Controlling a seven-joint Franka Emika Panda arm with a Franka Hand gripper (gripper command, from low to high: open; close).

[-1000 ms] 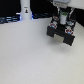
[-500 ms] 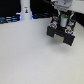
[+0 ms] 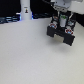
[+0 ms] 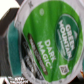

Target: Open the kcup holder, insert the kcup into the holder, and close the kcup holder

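Your tool [image 3: 62,19] had the kcup [image 4: 46,40] gripped, its green lid filling the wrist view, right above the kcup holder [image 3: 61,33] at the table's [image 3: 30,55] far right

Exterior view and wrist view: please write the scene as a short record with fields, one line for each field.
surface: pale table
kcup holder: black boxy unit near the far edge, toward the exterior view's right
arm: white arm directly above the holder
gripper: hidden at the holder in the exterior view; fingers not distinguishable
kcup: green foil lid fills the wrist view, printed "Green Mountain" and "Dark Magic"
kcup position: very close to the wrist camera; whether it is gripped or seated cannot be told
other object: white bottle-shaped thing at the far edge, toward the exterior view's left
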